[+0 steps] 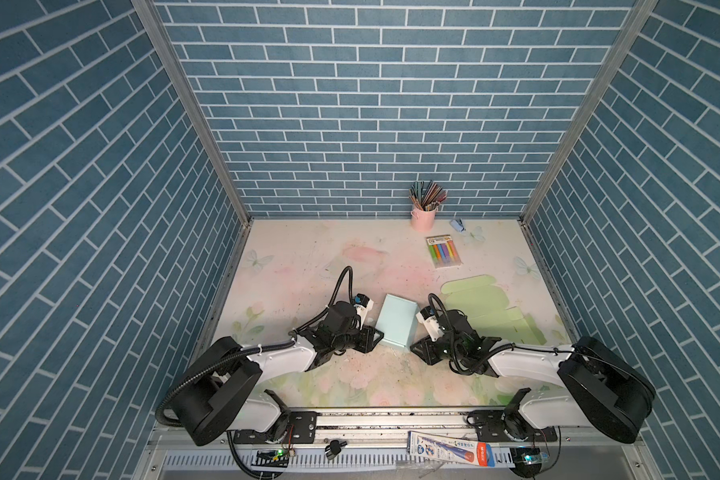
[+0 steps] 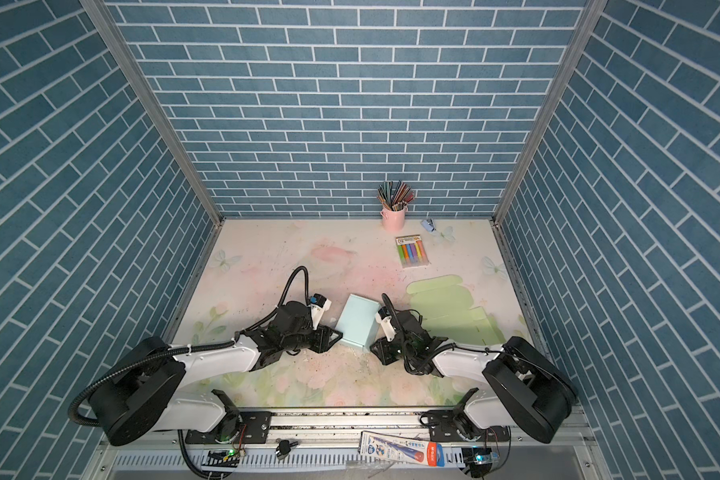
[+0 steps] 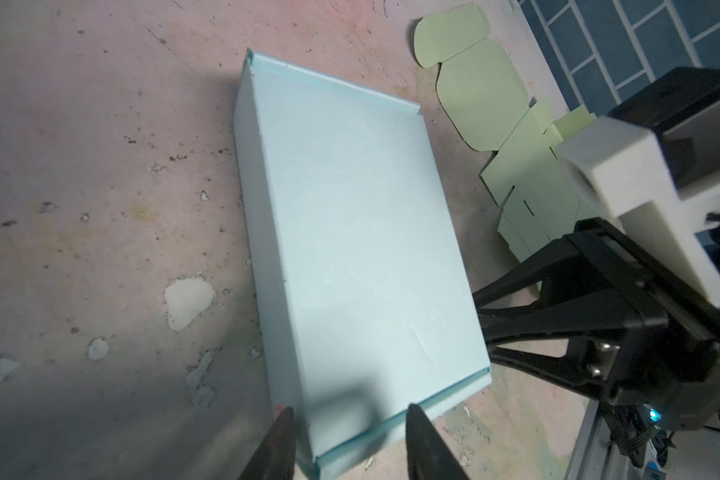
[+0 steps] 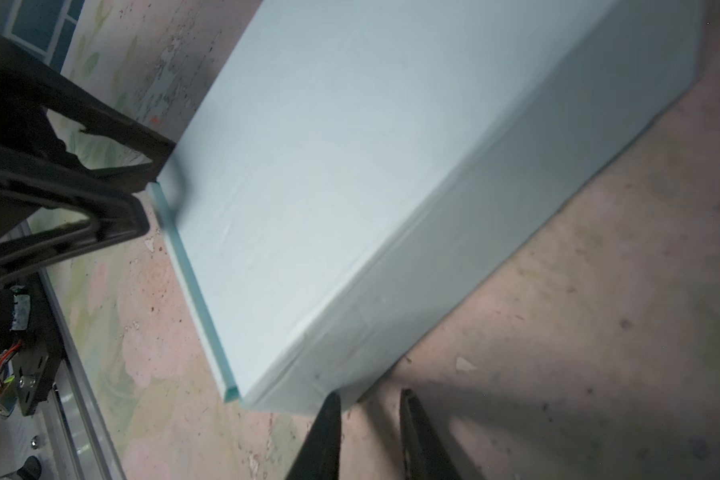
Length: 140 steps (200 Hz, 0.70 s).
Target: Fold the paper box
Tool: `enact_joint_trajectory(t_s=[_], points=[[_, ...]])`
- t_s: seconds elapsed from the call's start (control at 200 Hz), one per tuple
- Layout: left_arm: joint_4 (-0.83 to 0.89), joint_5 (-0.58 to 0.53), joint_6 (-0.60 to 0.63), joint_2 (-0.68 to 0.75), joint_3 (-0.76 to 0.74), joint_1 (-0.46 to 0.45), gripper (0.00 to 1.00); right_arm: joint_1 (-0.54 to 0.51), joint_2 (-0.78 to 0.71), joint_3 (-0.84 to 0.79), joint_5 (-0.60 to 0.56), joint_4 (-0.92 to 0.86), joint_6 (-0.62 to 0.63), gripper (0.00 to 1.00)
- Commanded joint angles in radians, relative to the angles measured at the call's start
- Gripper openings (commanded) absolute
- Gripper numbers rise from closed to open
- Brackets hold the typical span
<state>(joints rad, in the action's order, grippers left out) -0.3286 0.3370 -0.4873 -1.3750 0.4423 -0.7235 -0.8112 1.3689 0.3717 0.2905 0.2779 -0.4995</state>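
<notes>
In the right wrist view the paper box (image 4: 350, 187) runs off the picture's edge at its far end, and the right gripper (image 4: 370, 395) at its near corner shows only two dark tips. Beside the box, the right arm (image 1: 524, 361) hides part of the green cardboard blank (image 1: 472, 301).

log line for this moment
blue box: folded | left hand: open, straddling near corner | right hand: part shut, beside box | green blank: flat
</notes>
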Motion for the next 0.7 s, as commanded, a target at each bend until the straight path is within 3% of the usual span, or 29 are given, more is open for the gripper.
enact_joint_trajectory(t_s=[0.0,0.485,0.695], points=[[-0.071,0.007,-0.039,-0.021,-0.017,-0.027,0.44,-0.04,0.053,0.013,-0.01,-0.018,-0.045,0.27],[-0.184,-0.022,-0.137,-0.084,-0.034,-0.143,0.42,-0.079,0.126,0.085,-0.012,0.035,-0.049,0.26],[-0.206,-0.038,-0.174,-0.051,-0.068,-0.154,0.4,-0.08,0.157,0.089,-0.003,0.073,-0.057,0.26]])
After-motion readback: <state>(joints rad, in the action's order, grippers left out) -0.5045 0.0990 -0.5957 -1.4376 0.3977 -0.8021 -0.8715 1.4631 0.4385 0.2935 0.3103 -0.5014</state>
